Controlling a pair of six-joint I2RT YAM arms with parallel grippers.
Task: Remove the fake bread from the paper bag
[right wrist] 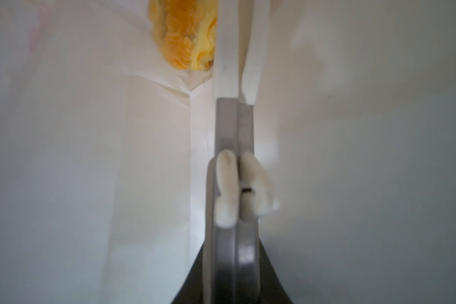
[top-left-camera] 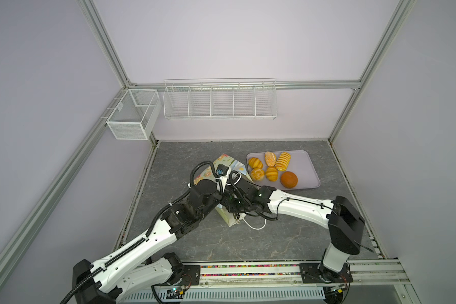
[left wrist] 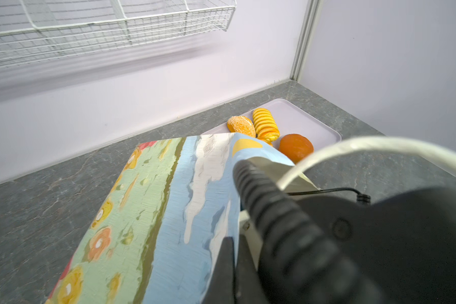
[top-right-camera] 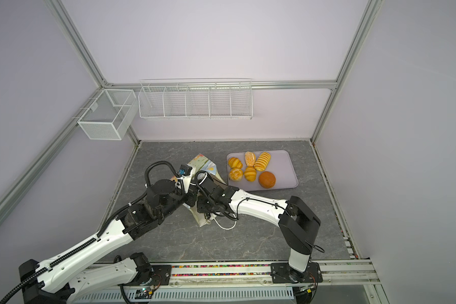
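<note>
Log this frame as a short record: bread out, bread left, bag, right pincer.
out: six fake bread pieces on the lilac tray
inside: one fake bread piece, seen in the right wrist view
paper bag: printed face up, right arm reaching into it
right pincer: inside the bag, shut, beside that piece, nothing between its fingers

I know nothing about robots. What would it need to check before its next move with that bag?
1. Pastry left in the pale paper bag: ok, one golden-orange toy pastry shows inside.
2. Right gripper around it: not ok, jaws shut beside it.
3. Left gripper holding bag: cannot tell.
4. Room on the flat lilac tray: ok, bare right of six pastries.
5. White cord handle clear of right arm: cannot tell.
</note>
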